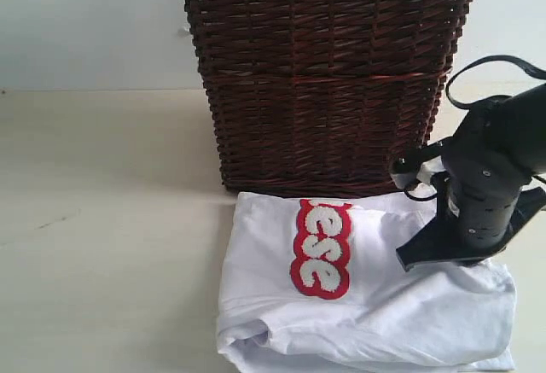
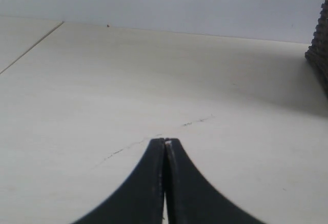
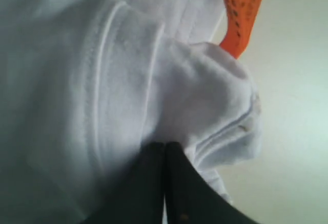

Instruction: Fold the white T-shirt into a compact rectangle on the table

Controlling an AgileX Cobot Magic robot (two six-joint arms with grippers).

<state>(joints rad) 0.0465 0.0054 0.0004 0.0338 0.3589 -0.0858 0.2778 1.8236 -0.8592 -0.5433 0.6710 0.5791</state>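
Two tools clenched: my left tool [image 2: 165, 143] hangs empty over the counter [image 1: 102, 219], my right tool [image 3: 165, 144] sits against the white T-shirt's [image 1: 384, 305] bunched edge, likely readying a fold.

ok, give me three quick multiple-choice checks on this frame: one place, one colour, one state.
1. Where is the white T-shirt?
A) on the table in front of the basket
B) inside the basket
C) draped over its rim

2. Colour of the lettering outline?
A) blue
B) red
C) green

3. State of the left gripper?
A) wide open
B) shut on the shirt
C) shut over bare table

1 A: it lies on the table before the basket.
2 B: red rims the white letters.
3 C: jaws meet, no cloth between them.
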